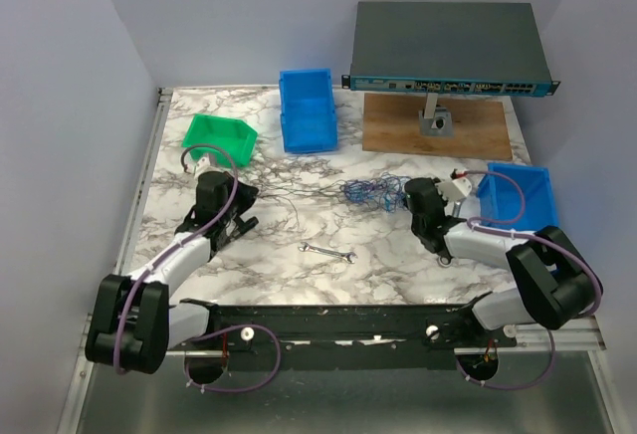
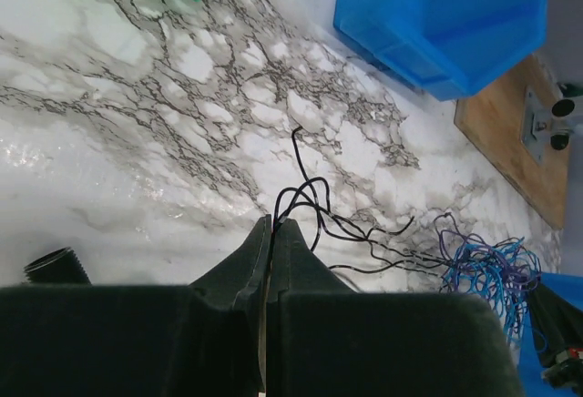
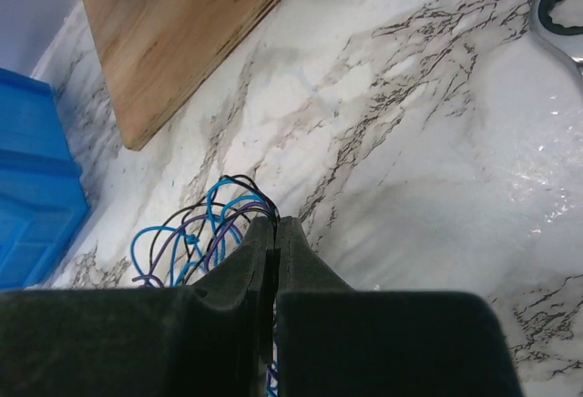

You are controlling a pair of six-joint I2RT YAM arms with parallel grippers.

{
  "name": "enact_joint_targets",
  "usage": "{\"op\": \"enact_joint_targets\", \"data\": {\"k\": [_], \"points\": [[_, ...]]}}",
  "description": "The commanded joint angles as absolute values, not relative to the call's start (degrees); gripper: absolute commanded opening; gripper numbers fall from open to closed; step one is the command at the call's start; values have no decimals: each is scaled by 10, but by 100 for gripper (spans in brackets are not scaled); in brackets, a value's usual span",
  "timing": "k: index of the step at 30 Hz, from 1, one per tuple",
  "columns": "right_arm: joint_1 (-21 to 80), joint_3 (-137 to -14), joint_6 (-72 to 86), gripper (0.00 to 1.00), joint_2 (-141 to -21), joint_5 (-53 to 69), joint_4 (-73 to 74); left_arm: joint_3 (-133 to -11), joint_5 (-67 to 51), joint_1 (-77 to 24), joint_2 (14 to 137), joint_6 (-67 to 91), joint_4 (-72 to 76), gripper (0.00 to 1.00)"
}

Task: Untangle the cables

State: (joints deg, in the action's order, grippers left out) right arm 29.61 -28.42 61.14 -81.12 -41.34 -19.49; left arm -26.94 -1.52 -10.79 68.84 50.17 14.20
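Strung over the middle of the marble table [image 1: 388,267], between the left gripper [image 2: 273,226], clenched on black strands, and the right gripper [image 3: 276,224], clenched on the blue tangle: cables [image 1: 360,192], just beyond a wrench [image 1: 329,252].

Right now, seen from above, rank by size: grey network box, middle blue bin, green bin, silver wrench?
1. flat grey metal network box
2. middle blue plastic bin
3. green plastic bin, only slightly smaller
4. small silver metal wrench
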Motion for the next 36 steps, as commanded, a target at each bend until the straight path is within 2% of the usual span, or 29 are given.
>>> {"op": "enact_joint_targets", "data": {"k": [1, 3, 4, 5, 8, 11, 13, 16, 20, 31, 36], "points": [[290, -277, 563, 1, -809, -439, -217, -251, 36, -103, 657, 481, 181, 0], [290, -281, 526, 1, -815, -402, -241, -264, -6, -106, 664, 458, 185, 0], [290, -283, 512, 1, -817, -380, -251, -274, -27, -110, 668, 445, 180, 2], [290, -283, 490, 1, -818, -357, -265, -283, -40, -117, 671, 434, 178, 8], [290, -272, 405, 1, -825, -225, -358, -298, -31, -156, 667, 397, 176, 41], [291, -270, 346, 1, -853, -57, -442, -321, 23, -223, 659, 343, 165, 62], [290, -279, 342, 1, -879, 9, -471, -341, 42, -265, 668, 305, 157, 77], [291, -300, 341, 1, -910, 61, -471, -369, 4, -295, 702, 265, 163, 80], [291, -310, 343, 1, -924, 83, -471, -454, -96, -307, 803, 247, 114, 77], [291, -320, 345, 2, -933, 71, -450, -664, -98, -363, 1013, 208, -104, 76], [291, -323, 346, 3, -935, 69, -443, -741, -144, -363, 1090, 208, -179, 70]]}}
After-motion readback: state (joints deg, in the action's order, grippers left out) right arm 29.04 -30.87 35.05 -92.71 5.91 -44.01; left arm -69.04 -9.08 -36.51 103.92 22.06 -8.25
